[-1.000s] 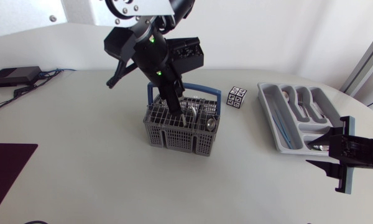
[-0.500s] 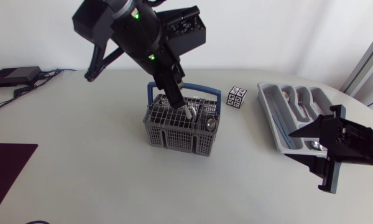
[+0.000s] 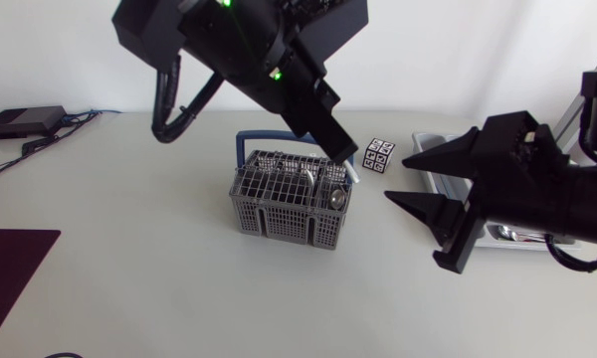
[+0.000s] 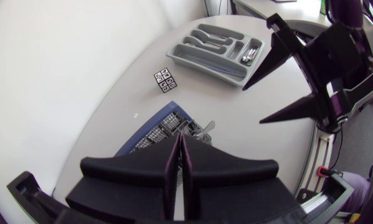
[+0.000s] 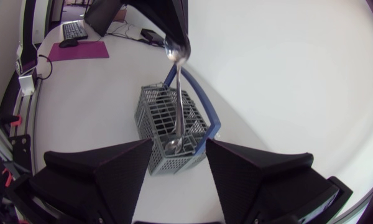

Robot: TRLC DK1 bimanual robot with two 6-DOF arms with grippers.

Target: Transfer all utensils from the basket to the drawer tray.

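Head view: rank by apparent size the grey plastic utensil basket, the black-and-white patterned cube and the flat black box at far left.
1. grey plastic utensil basket
2. flat black box
3. black-and-white patterned cube
Box and cube sit farther back, so true sizes are unsure.

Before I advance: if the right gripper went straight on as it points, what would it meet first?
Probably the spoon hanging from the left gripper, centred between the open fingers of the right gripper; the basket sits just behind it. Depth unclear.
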